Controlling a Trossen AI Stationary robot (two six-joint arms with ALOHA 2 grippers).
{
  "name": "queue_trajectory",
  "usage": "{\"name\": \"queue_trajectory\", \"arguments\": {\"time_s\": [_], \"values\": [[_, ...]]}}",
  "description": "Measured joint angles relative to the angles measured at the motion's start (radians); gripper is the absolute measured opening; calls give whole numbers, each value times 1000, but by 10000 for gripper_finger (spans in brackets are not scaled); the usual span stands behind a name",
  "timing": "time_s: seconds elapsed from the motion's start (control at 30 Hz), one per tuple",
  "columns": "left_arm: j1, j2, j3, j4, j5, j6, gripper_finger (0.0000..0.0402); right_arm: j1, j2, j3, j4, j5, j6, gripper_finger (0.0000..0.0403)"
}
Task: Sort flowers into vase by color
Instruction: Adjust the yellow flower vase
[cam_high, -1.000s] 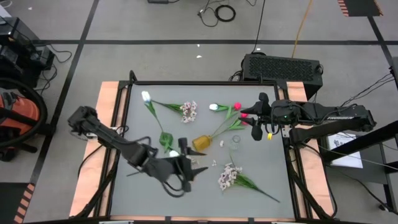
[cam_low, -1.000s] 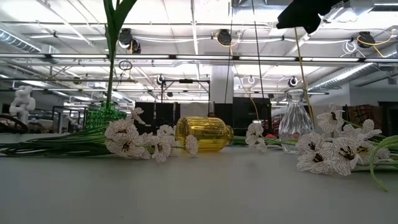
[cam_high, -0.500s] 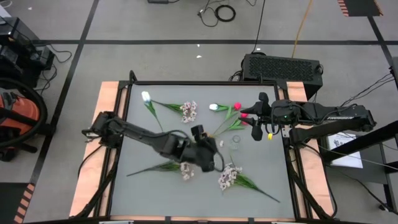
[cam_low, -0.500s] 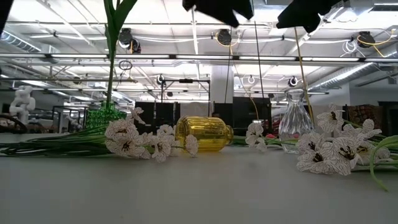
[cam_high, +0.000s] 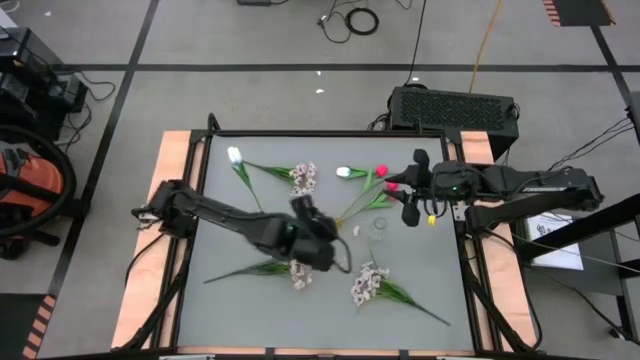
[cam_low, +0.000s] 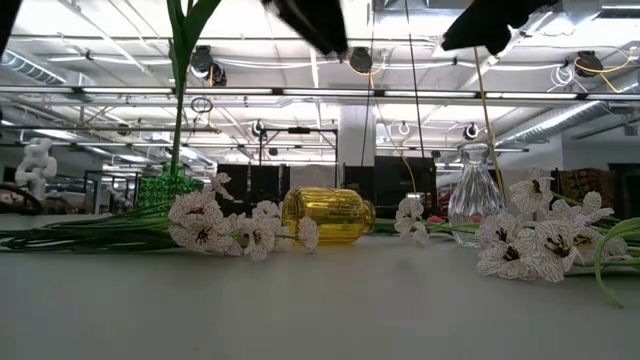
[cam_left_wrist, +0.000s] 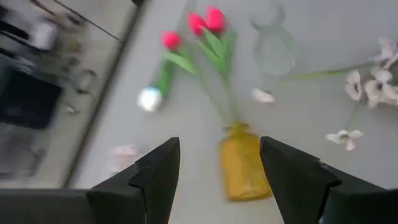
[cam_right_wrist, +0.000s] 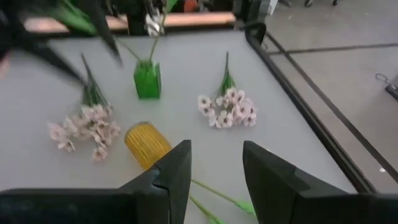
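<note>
Above the middle of the table (cam_high: 200, 300), the left gripper (cam_high: 325, 245) hangs with its fingers apart and nothing between them. From overhead it hides the yellow vase (cam_left_wrist: 241, 163), but its wrist camera shows that vase lying on its side, mouth toward the pink tulips (cam_left_wrist: 205, 22), whose stems run into it. The right gripper (cam_high: 412, 212) waits near the right edge, fingers partly apart and empty. Its wrist camera shows the green vase (cam_right_wrist: 147, 79) standing up. A second ago the left gripper was a little nearer the front edge.
</note>
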Motion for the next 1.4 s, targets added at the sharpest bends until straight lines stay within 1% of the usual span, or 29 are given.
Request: {"name": "queue_trajectory", "arguments": {"time_s": [0.1,0.2,0.33,0.4,0.57,0.67,0.83,0.9,0.97,1.1,1.2,1.27,1.4], "values": [[-55,-105,14,-49,-77,-17,227,-1,78,-1,13,-2,-47,137],[-117,-196,12,-52,-125,-15,227,-12,183,-2,28,-13,-122,137],[-210,-315,12,-57,-229,-5,227,-75,330,7,82,-134,-221,137],[-263,-363,12,-59,-277,11,227,-104,409,41,97,-185,-249,137],[-378,-441,12,-113,-383,0,227,-121,618,189,2,-191,-324,146],[-415,-461,12,-205,-410,-84,227,-120,735,282,-72,-193,-373,168],[-446,-450,9,-422,-424,-311,227,-103,885,364,-92,-240,-456,211],[-454,-440,4,-485,-431,-394,227,-96,927,377,-103,-245,-480,221],[-466,-437,-26,-505,-436,-434,227,-95,954,382,-97,-248,-493,225],[-484,-438,-79,-506,-441,-449,227,-99,985,382,-106,-245,-504,226],[-489,-438,-108,-506,-442,-482,227,-99,990,381,-108,-279,-507,226],[-488,-438,-120,-504,-445,-491,227,-98,989,382,-105,-294,-509,226],[-487,-438,-121,-498,-449,-491,227,-92,989,382,-102,-294,-526,226]]}}
